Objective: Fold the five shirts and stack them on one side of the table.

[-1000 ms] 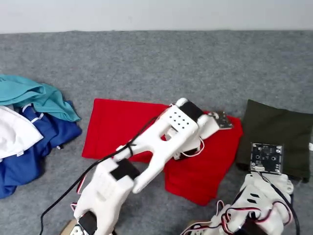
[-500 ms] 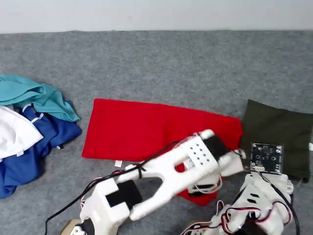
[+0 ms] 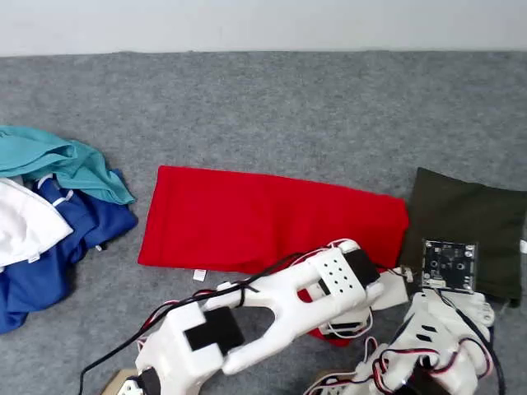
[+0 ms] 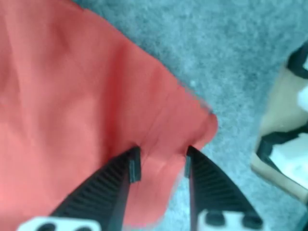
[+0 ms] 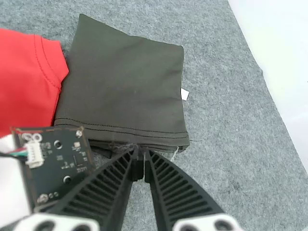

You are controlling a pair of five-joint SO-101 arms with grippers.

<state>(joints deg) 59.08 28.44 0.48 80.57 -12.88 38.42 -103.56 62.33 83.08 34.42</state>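
1. The left gripper (image 4: 160, 161) is hanging right over the near corner of the red shirt (image 4: 72, 106), jaws spread with nothing between them yet, fingertips (image 4: 134, 162) close above the cloth.
2. The right gripper (image 5: 139, 166) is sitting with its jaws pressed together on nothing, just at the hemmed edge of the folded olive shirt (image 5: 127, 82).
3. The red shirt is lying as a long flat band mid-table, and the olive shirt is lying just beside it at the table's right side. The teal shirt (image 3: 58, 156), white shirt (image 3: 25, 222) and blue shirt (image 3: 78, 234) are waiting crumpled at the far left.
4. Risk, as I judge it: the jaws could pinch just the top layer of this thin, softly creased knit, so the lower layer would lag and the fold would skew.
5. Another risk: the grey felt table cover (image 3: 288, 107) looks grippy, so dragging could bunch the fabric.
6. The left arm (image 3: 321, 284) is crowding the right arm (image 3: 436, 329), so a wide swing could knock it or nudge the neat olive rectangle with its small white tag (image 5: 184, 94).
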